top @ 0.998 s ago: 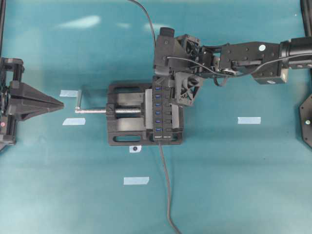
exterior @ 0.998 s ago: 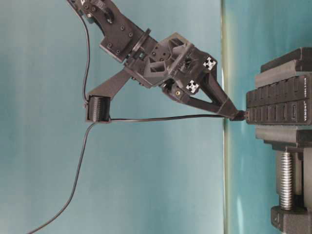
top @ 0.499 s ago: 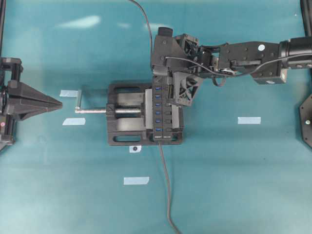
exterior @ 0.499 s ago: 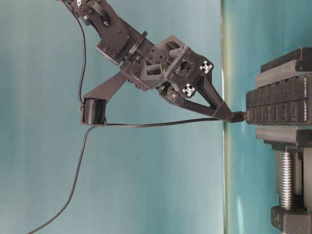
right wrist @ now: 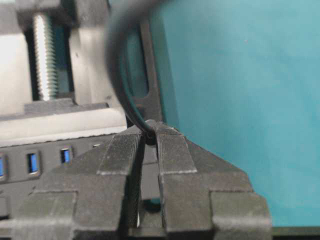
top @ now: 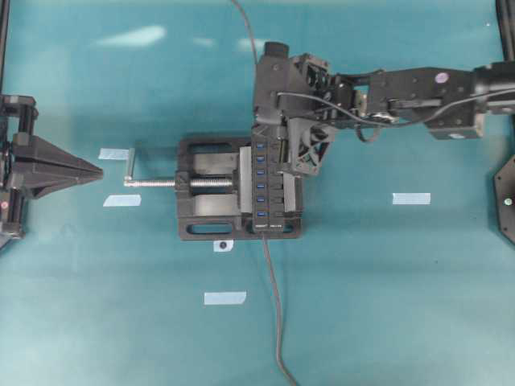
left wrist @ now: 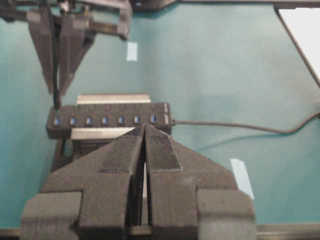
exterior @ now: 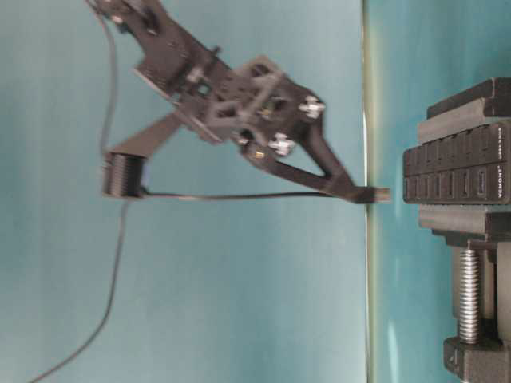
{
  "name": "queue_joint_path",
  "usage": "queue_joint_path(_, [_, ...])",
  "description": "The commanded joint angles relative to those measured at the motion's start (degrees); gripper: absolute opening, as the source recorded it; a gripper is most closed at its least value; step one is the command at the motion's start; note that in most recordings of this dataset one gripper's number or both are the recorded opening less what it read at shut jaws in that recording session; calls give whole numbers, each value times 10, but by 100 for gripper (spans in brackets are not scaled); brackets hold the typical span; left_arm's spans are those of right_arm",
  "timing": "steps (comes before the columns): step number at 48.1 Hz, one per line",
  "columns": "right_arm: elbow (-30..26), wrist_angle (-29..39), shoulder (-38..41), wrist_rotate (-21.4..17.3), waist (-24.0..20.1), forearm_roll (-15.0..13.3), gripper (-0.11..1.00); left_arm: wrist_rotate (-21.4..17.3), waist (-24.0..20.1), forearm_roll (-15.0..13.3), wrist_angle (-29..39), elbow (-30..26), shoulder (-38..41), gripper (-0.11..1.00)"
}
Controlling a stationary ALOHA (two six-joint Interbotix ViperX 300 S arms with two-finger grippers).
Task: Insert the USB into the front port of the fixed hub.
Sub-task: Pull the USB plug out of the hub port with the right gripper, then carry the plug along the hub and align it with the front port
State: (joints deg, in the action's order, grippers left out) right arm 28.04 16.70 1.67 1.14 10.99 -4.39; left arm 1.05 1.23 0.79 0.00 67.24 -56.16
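right gripper (exterior: 363, 194) | clamps USB (exterior: 380, 194) | just short of fixed hub (exterior: 455, 173)

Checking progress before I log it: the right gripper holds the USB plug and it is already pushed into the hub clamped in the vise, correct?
Not quite. The right gripper does hold the USB plug, and the hub is clamped in the vise, but the plug is not in: the table-level view shows a clear gap between its tip and the hub.
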Motion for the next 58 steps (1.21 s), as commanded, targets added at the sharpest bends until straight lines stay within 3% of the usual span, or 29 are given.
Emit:
queue_joint_path(1, [-21,18,-36,-7,-8,8,9,1,0,1,-3,-6,1,0])
queue_joint_path(19, [-48,87,-65,-18,-53,24,9,1,0,1,-3,-4,-3,0])
queue_joint_path(36, [-65,133,-64,-32,-68,37,9,1,1,2,-3,0,-11,0])
queue_joint_path(58, [-73,139,-62,-48,-97,38,9,26,0,1,-4,1,-13,0])
